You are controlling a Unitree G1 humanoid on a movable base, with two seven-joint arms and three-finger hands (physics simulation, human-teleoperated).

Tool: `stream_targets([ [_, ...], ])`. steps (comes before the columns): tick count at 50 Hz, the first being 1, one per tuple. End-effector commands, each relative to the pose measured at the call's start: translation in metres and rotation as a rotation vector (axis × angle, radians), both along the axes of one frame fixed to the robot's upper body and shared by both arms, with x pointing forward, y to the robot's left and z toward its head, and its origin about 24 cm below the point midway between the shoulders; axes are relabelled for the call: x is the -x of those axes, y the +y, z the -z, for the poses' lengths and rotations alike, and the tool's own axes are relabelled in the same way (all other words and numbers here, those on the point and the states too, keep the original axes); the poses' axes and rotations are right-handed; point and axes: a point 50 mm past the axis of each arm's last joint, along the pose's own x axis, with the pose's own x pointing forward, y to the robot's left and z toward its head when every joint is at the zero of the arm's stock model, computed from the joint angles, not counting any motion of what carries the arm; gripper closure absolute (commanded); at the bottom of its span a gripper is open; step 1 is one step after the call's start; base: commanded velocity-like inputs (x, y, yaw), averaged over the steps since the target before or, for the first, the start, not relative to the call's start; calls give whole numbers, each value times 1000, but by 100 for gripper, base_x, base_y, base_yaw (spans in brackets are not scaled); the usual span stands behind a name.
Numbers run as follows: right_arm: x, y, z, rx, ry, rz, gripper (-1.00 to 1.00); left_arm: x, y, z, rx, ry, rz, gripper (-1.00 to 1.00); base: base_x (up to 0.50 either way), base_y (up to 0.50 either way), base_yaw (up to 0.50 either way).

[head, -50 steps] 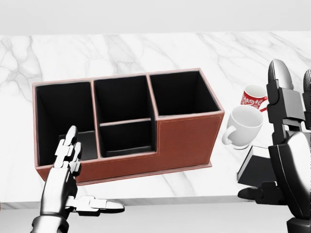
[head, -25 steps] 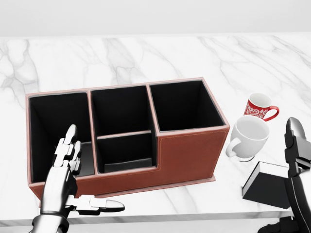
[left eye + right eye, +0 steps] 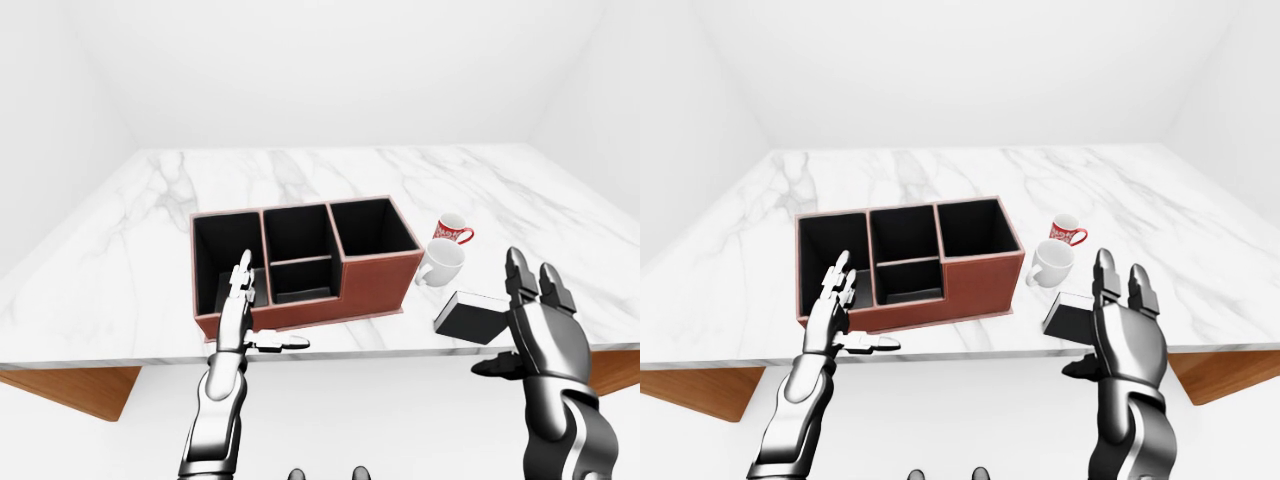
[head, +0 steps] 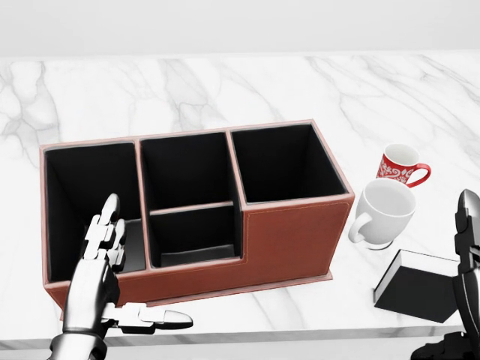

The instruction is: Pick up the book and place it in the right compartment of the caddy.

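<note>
Book, black-covered with white page edges (image 4: 417, 285), lies flat on our white marble counter (image 4: 225, 82), right of the brown leather caddy (image 4: 292, 232), just below the white mug (image 4: 384, 212); its long axis we cannot tell. Both our left hand (image 3: 240, 300) and right hand (image 3: 540, 330) hold fingers apart, empty.

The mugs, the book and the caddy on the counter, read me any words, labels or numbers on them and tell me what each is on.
No readable text anywhere.
Red mug: a white ornamental pattern only, no letters made out.
White mug: plain.
Book: dark cover, blank as seen.
Caddy: plain brown sides, black inside, no label or brand.
</note>
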Motion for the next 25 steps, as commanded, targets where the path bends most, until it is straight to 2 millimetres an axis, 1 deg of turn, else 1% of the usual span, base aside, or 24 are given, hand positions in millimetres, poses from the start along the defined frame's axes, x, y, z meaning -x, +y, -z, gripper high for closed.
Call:
stream_targets([
  [1,-6,-6,-2,17,-20,10,-100,0,0,1,0,1,2,-100,0,0,0],
  [4,-8,-7,-4,23,-27,8,-100,0,0,1,0,1,3,-100,0,0,0],
  [10,-21,-11,-5,44,-50,2,-100,0,0,0,1,3,4,-100,0,0,0],
  [15,-31,-7,-10,67,-68,-29,-100,0,0,2,3,6,5,-100,0,0,0],
  [20,-37,-5,-15,77,-85,-48,-100,-1,1,2,4,7,6,-100,0,0,0],
  [25,-49,-2,-11,83,-87,-69,-100,-2,2,3,6,10,5,-100,0,0,0],
])
